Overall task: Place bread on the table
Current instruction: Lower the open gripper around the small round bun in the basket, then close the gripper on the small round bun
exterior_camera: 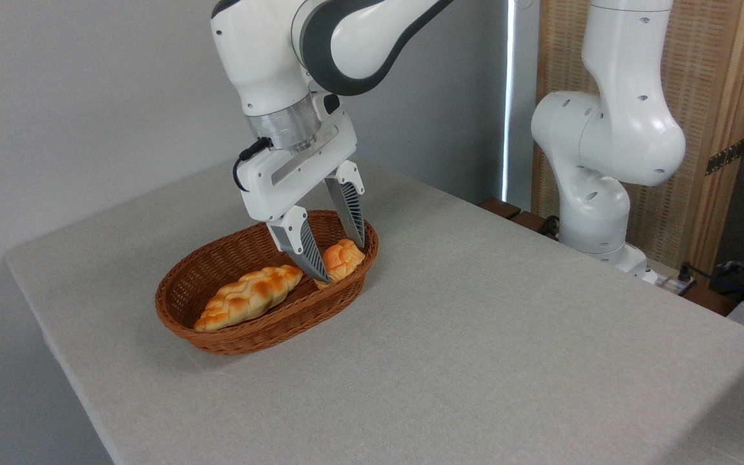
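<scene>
The bread (341, 259) is sitting at the right end of a wicker basket (217, 323) beside a braided loaf (249, 297) — the gripper (343, 263) is straddling it, spread wide, not yet clenching, above the table (507, 336).

The bread (341, 258), a small roundish knotted bun with a golden-orange glaze and paler folds, sits just left of the frame's centre, against the right inner wall of a wicker basket (217, 336). The desk (507, 336), clothed in light grey-beige weave, fills the lower frame.
</scene>
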`<state>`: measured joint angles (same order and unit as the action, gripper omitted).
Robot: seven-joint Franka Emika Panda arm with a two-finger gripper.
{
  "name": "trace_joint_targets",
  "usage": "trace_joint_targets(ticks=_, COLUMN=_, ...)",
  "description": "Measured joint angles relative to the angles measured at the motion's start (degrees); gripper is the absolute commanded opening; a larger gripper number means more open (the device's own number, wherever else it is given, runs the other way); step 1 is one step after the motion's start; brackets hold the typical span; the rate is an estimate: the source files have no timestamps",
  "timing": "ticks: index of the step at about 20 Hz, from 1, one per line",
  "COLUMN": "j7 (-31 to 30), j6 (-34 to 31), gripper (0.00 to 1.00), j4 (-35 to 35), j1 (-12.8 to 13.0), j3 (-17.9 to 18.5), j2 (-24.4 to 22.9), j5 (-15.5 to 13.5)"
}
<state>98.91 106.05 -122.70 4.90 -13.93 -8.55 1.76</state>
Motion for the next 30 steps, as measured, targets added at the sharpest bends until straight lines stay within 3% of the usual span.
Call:
trace_joint_targets(ticks=3, j7=0.0, j6=0.0, gripper=0.39, j4=0.0, j1=0.0, j3=0.0, j2=0.03, j5=0.01)
trace_joint_targets(ticks=5, j7=0.0, j6=0.0, gripper=0.34, j4=0.0, j1=0.0, j3=0.0, j2=0.03, j5=0.01)
trace_joint_targets(ticks=24, j7=0.0, j6=0.02, gripper=0.33, j4=0.0, j1=0.01, j3=-0.02, j2=0.0, j5=0.02)
trace_joint_targets(ticks=26, j7=0.0, j6=0.02, gripper=0.38, j4=0.08, j1=-0.04, j3=-0.01, j2=-0.57, j5=0.02)
trace_joint_targets(ticks=30, j7=-0.01, j6=-4.14, gripper=0.38, j4=2.01, j1=-0.52, j3=0.27, j2=-3.03, j5=0.02)
